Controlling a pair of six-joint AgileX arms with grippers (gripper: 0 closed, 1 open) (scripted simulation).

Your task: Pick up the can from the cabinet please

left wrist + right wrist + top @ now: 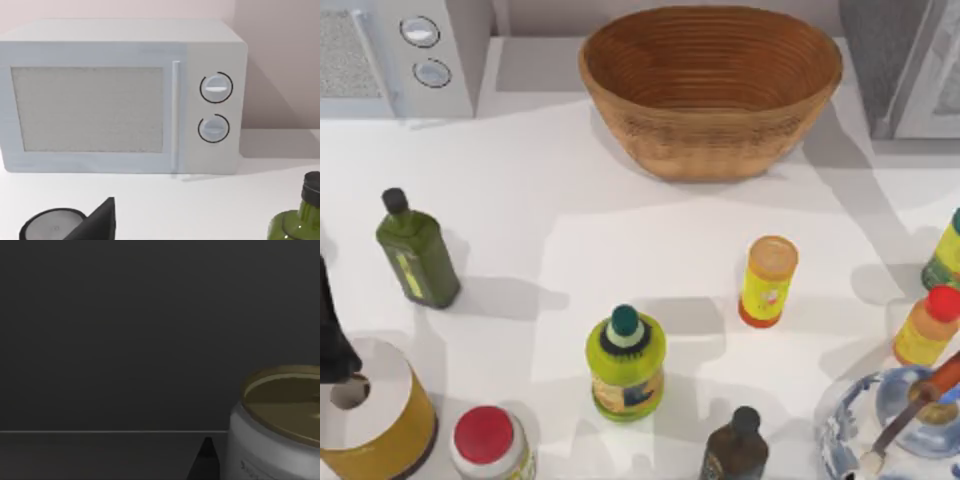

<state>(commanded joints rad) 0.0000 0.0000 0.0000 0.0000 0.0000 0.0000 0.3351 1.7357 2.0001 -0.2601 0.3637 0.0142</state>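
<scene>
Your right arm faces a can (280, 425) in a dark cabinet; a finger tip (206, 460) shows, spread unclear. Advancing off-centre could topple it.

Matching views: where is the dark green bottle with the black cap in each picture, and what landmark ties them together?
Top view: the green bottle stands on the table's left side, in front of the microwave.
Left wrist view: the green bottle is nearer the camera than the microwave, on its dial side, cut by the frame edge.
Right wrist view: dark.
Shared landmark: the microwave's two dials.
</scene>
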